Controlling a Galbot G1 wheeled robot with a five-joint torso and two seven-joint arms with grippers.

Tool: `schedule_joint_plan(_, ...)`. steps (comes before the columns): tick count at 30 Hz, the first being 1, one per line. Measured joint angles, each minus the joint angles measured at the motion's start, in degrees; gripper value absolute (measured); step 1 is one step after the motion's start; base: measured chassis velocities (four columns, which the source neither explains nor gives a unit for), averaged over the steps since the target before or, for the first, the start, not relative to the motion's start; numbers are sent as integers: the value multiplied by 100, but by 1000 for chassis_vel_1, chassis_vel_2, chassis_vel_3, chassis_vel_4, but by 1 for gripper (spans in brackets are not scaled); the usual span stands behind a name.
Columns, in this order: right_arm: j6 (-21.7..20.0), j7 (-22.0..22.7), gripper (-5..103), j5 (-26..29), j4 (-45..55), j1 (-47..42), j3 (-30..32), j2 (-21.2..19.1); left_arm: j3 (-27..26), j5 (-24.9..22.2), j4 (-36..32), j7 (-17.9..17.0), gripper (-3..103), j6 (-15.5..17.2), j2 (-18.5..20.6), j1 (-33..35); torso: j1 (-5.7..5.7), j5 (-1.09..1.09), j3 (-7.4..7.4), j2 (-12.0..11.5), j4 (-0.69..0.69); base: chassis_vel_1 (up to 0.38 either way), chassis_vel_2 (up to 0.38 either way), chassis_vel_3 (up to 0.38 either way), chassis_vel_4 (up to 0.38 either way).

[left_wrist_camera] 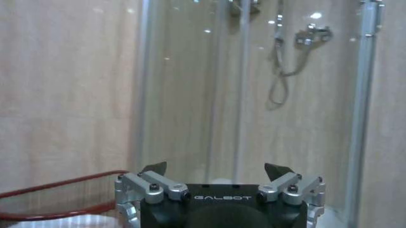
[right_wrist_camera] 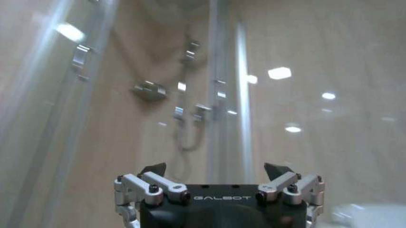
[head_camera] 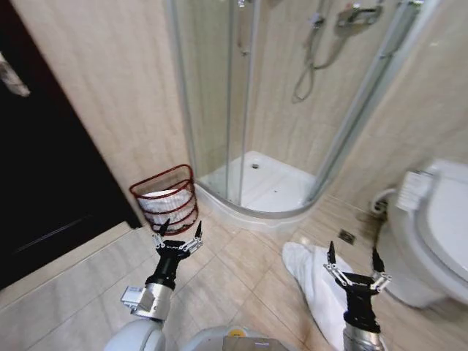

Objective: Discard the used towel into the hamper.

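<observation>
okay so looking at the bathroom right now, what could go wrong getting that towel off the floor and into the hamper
The towel sprawls beside the toilet, so the open right gripper might bump it. The hamper already holds something white, and it stands near the left gripper, not the right; carrying the towel across could drag it.

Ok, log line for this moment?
towel: on floor | hamper: by shower | left gripper: open, near hamper | right gripper: open, above towel

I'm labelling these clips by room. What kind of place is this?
A bathroom, most likely in a home or hotel. A glass shower enclosure with a hose and mixer stands in the corner, a toilet sits to the right, and a white towel lies on the tiled floor.
</observation>
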Motion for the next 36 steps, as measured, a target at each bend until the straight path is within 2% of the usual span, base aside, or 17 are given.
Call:
schedule_joint_plan(2,-151,242,100,68,26,-2,-1,0,0,0,0,0,100,0,0,0,-18,0,-55,-73,0,-117,-126,-116,-130)
schedule_joint_plan(4,-200,297,100,88,37,-10,-4,0,0,0,0,0,100,0,0,0,-22,0,-66,-88,-1,-117,-123,-124,-133)
schedule_joint_plan(7,-518,575,100,273,86,-71,-56,0,0,0,0,0,100,0,0,0,-32,0,-142,-185,0,-119,-120,-117,-134)
schedule_joint_plan(9,-606,628,100,342,87,-80,-65,0,0,0,0,0,100,0,0,0,-32,0,-163,-210,-1,-114,-121,-128,-124)
schedule_joint_plan(13,-1084,690,100,848,-6,-15,-50,-57,0,0,0,0,100,0,0,0,-33,1,-270,-322,1,-98,-108,-112,-107)
schedule_joint_plan(18,-1451,638,100,1320,-66,55,-92,-137,0,0,0,0,100,0,0,0,-34,0,-300,-348,1,-108,-92,-102,-103)
schedule_joint_plan(36,-1341,384,100,1180,-335,65,-179,-104,0,0,0,0,100,0,0,0,-35,-1,-288,-328,2,-39,-41,-43,-42)
